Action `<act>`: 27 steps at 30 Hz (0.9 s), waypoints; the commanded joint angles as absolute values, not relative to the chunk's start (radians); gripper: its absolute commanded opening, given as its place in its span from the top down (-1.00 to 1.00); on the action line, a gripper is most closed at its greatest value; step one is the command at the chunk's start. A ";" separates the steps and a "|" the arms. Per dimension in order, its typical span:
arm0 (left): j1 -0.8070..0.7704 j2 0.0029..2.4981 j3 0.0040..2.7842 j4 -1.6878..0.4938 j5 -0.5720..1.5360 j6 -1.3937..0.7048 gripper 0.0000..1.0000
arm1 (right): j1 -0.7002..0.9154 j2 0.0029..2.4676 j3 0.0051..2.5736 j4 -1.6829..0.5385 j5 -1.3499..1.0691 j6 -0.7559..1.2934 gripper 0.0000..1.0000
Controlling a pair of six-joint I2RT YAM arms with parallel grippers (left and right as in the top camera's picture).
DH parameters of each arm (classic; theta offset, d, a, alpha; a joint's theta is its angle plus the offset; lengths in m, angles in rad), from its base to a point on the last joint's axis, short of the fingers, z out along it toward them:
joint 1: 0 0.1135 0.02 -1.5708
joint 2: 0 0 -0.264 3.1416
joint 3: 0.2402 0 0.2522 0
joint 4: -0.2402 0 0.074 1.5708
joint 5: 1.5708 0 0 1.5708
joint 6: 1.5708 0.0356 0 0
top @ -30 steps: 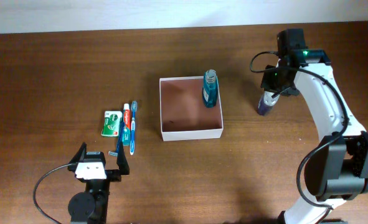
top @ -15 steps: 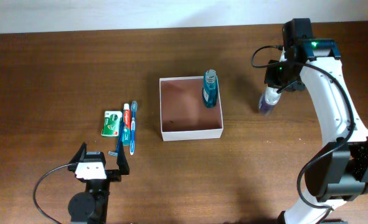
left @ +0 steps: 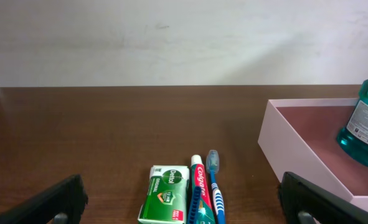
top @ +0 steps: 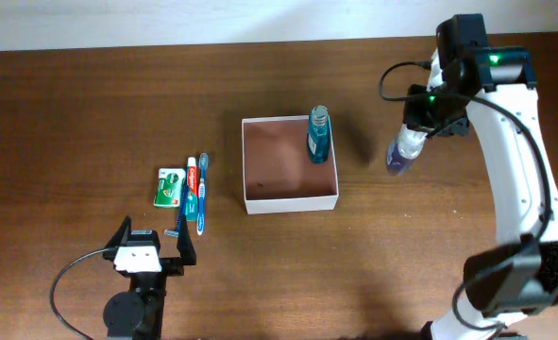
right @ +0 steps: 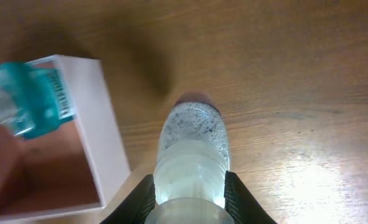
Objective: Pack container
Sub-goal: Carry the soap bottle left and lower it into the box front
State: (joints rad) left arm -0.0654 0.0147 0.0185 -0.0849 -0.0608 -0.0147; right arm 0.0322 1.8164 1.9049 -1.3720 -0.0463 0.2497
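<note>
The container (top: 290, 201) is a square white-walled box with a reddish-brown inside at mid table; it also shows in the left wrist view (left: 302, 146) and the right wrist view (right: 103, 134). A teal mouthwash bottle (top: 318, 134) stands upright in its far right corner. My right gripper (top: 420, 127) is shut on a clear bottle with a purple base (top: 400, 155), held above the table to the right of the container; in the right wrist view the bottle (right: 193, 155) sits between the fingers (right: 137, 202). My left gripper (top: 151, 247) is open and empty near the front left.
A green Dettol packet (top: 170, 187), a toothpaste tube (top: 192, 186), a blue toothbrush (top: 203, 192) and a blue razor (top: 178, 219) lie side by side left of the container, just ahead of the left gripper (left: 184, 205).
My right gripper has lifted the clear bottle off the table and tilted it; the arm has swung slightly right and back. The left arm has not moved.
</note>
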 commanded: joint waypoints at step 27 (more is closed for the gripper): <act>-0.069 0.006 0.012 -0.082 -0.072 -0.006 -0.99 | 0.471 1.753 1.951 -1.342 -0.003 0.269 0.43</act>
